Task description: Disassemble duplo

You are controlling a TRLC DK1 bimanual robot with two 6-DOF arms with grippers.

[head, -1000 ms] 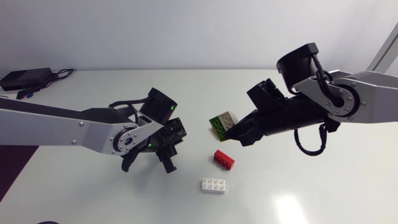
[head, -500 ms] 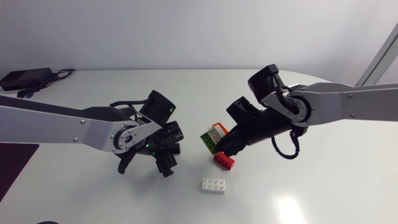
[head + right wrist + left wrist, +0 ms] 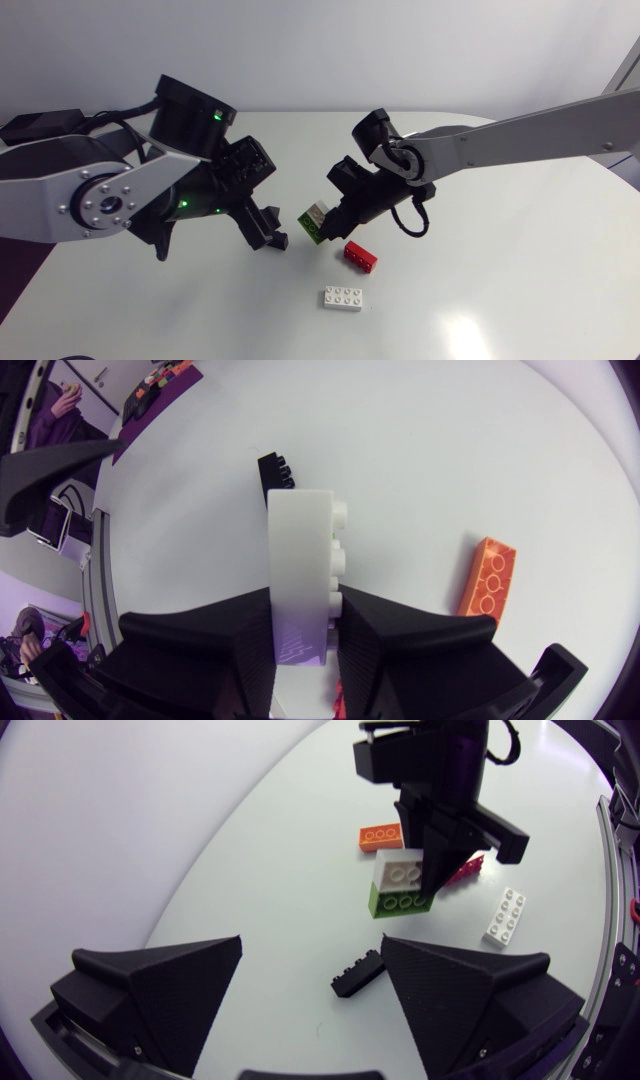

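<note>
Since a second ago, the right arm has carried its load leftward toward the left arm, which has lifted nearer the head camera. The right gripper [image 3: 336, 211] is clenched on a plastic duplo stack [image 3: 400, 888], a white studded brick seated on a green one, with a finger on either side. The left gripper [image 3: 312, 948] gapes wide, the stack ahead of its fingers and apart from them. A small red brick [image 3: 361, 257] and a white studded brick [image 3: 343, 298] lie on the table nearby.
</note>
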